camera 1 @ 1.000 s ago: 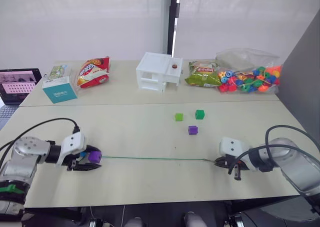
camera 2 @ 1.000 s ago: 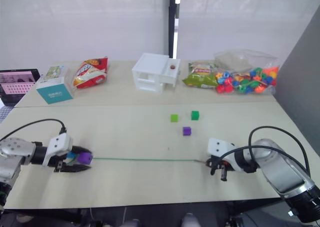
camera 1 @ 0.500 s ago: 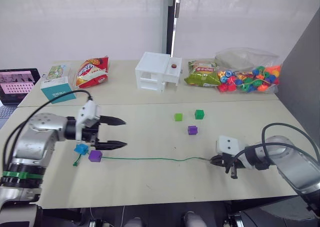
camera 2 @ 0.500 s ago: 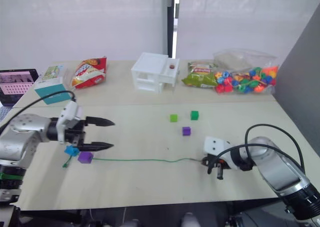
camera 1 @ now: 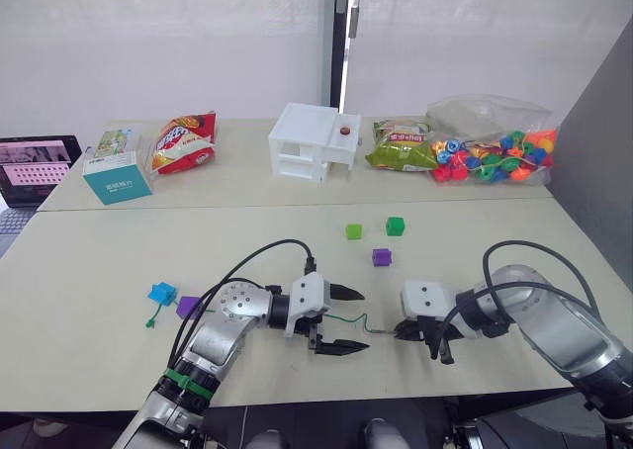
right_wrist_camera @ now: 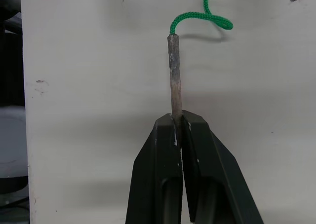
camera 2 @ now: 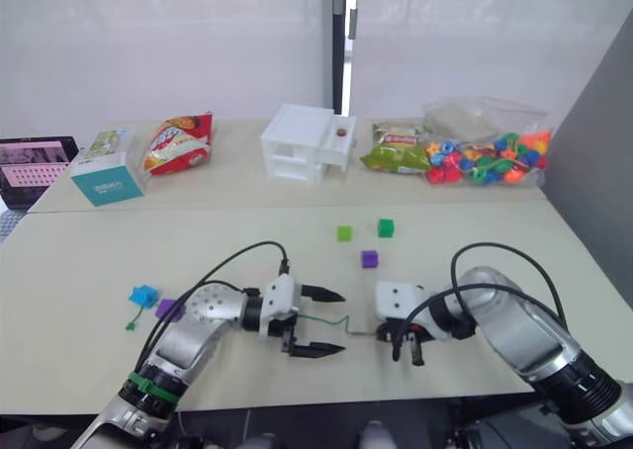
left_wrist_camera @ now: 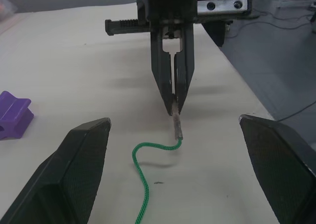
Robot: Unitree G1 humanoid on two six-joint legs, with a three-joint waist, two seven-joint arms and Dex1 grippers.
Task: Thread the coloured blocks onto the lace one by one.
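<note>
My right gripper pinches the lace's stiff dark tip against the table. My left gripper, fingers spread wide, faces it, the green lace curling between them towards the purple block and blue block.

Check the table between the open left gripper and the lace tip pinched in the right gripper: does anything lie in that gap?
Only the lace itself does. The left gripper is open, facing the right gripper, which is shut on the lace by its stiff tip. Between them lies only bare table and the lace's own slack curl.
</note>
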